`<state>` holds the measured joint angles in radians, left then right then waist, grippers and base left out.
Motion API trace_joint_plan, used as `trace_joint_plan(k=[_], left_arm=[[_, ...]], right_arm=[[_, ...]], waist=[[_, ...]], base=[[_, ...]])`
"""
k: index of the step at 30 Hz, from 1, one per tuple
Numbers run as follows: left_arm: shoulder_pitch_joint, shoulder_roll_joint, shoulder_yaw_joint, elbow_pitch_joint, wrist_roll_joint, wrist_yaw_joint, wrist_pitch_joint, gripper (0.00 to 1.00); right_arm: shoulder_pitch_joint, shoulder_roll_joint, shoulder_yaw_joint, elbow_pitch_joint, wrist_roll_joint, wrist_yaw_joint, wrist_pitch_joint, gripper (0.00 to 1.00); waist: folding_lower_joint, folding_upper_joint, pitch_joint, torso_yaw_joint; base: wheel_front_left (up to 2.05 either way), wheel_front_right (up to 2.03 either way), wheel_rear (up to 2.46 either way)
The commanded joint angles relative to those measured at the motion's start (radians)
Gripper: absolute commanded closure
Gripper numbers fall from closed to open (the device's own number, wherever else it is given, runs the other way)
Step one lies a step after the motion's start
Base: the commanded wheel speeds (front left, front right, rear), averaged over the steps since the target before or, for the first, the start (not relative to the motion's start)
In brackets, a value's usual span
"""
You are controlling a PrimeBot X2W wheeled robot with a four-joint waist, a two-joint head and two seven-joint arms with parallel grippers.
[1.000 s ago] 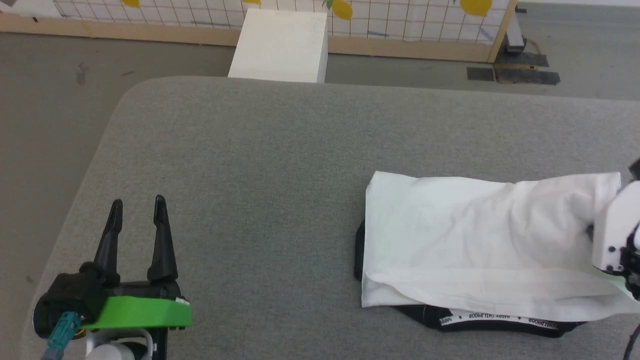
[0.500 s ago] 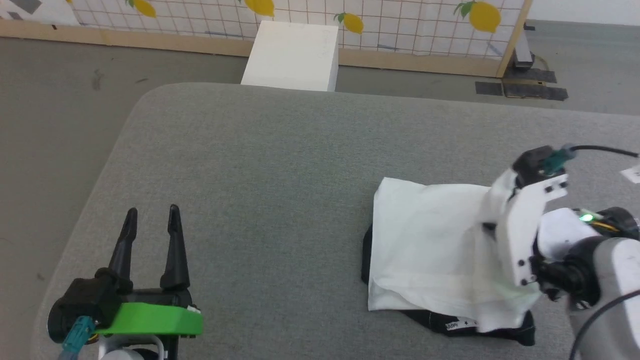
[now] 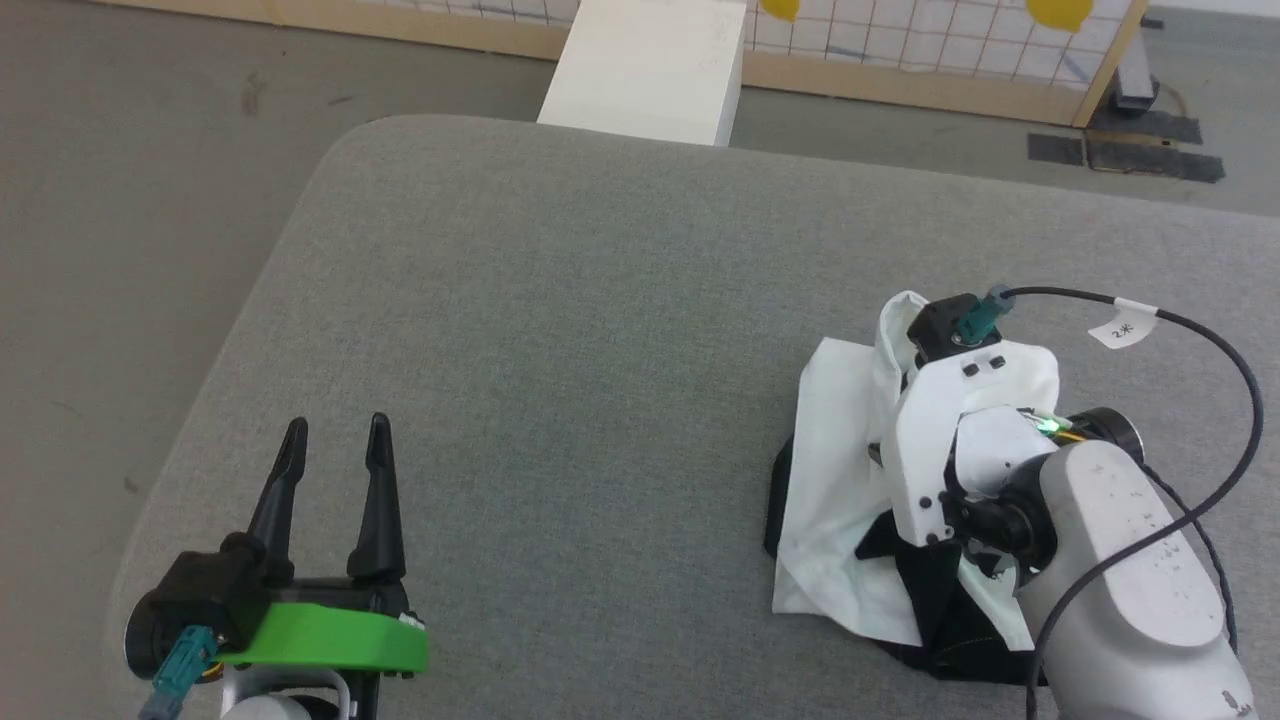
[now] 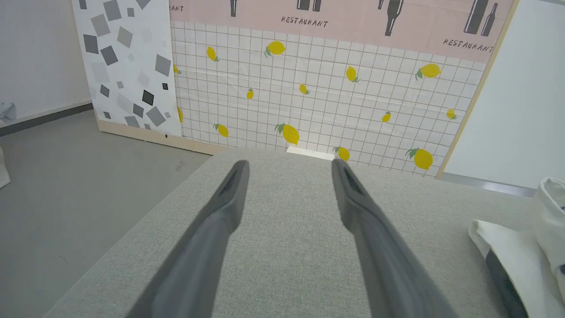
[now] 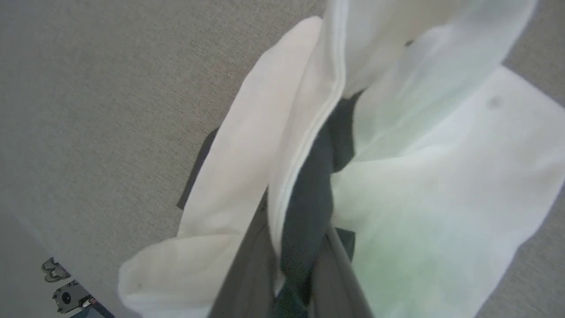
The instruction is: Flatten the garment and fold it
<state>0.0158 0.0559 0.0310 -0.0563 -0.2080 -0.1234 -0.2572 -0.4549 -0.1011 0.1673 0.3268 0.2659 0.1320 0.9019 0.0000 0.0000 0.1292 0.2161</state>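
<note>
Left wrist view, RESTAURANT wall (image 4: pixel 309 22), left hand (image 4: pixel 289 163) apart, right hand (image 5: pixel 295 247) clamping garment (image 5: pixel 441 176)

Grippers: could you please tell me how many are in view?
2. The left gripper is open at lower left over the table; the right gripper is shut on the garment at right.

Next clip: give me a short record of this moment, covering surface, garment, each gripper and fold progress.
surface: grey padded table
garment: white with black parts, bunched at the table's right side, partly lifted, not flat
right gripper: shut on the garment, white and black cloth pinched between its fingers
left gripper: open, empty, above bare table
background: white box beyond the far edge
fold progress: no neat fold yet
</note>
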Motion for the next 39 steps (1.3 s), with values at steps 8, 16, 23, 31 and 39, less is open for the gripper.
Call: trace_joint_plan(k=[8,16,23,31,39], left_arm=[[-0.033,-0.003,-0.008,0.008,-0.004,-0.007,-0.005,0.0],[-0.024,0.002,-0.004,0.018,-0.001,-0.007,-0.005,0.0],[0.008,0.001,0.008,0.01,0.01,-0.007,-0.005,0.0],[0.025,-0.002,0.032,-0.012,0.017,-0.001,-0.005,0.0],[0.02,-0.003,0.035,-0.017,0.019,-0.002,-0.005,0.0]], right_arm=[[-0.056,0.031,0.022,0.144,-0.012,-0.001,-0.114,0.0],[-0.098,0.038,0.154,0.091,0.084,-0.001,-0.179,0.0],[-0.068,-0.003,0.148,-0.063,0.138,-0.001,-0.226,0.0],[0.057,-0.061,-0.028,-0.15,-0.041,-0.001,-0.2,0.0],[0.158,0.007,-0.131,-0.102,-0.151,-0.001,-0.14,0.0]], waist=[[0.0,0.0,0.038,0.012],[0.0,0.0,-0.006,-0.047],[0.0,0.0,-0.063,-0.117],[0.0,0.0,-0.068,-0.177],[0.0,0.0,-0.035,-0.182]], base=[[0.0,0.0,0.0],[0.0,0.0,0.0],[0.0,0.0,0.0],[0.0,0.0,0.0],[0.0,0.0,0.0]])
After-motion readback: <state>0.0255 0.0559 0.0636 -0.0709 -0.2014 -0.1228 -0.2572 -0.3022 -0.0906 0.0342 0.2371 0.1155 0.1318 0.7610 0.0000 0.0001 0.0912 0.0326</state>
